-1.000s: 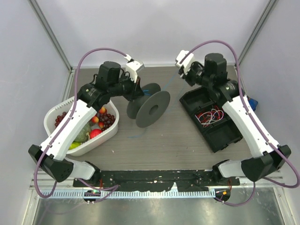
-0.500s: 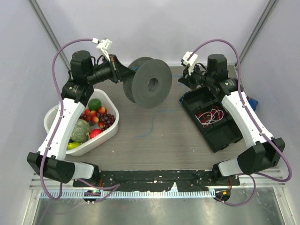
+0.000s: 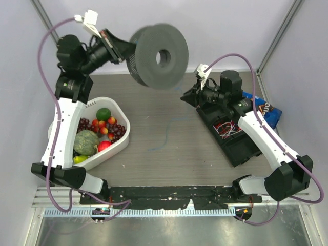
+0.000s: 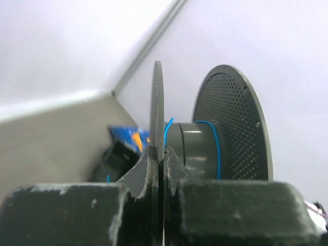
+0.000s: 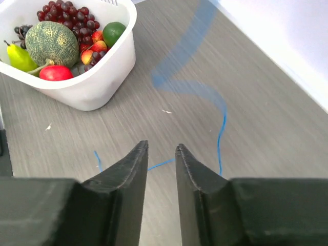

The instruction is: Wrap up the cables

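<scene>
My left gripper (image 3: pixel 123 48) is shut on one flange of a dark grey spool (image 3: pixel 159 56) and holds it high above the back of the table. In the left wrist view the thin flange (image 4: pixel 157 102) sits clamped between the jaws of the left gripper (image 4: pixel 163 154), and a turn of blue cable (image 4: pixel 217 148) lies round the hub. A loose strand of blue cable (image 3: pixel 158 146) lies on the table. My right gripper (image 3: pixel 185 97) is open and empty, well above the table. Its jaws stand apart above the strand (image 5: pixel 221 133) in the right wrist view (image 5: pixel 161 148).
A white basket (image 3: pixel 119 145) of fruit stands at the left, also seen in the right wrist view (image 5: pixel 97 87). A black tray (image 3: pixel 241 151) with red and white wires lies at the right. A blue snack bag (image 3: pixel 266 110) lies behind it.
My left arm has lifted the spool higher and toward the back. My right gripper has swung left and down toward the middle of the table.
</scene>
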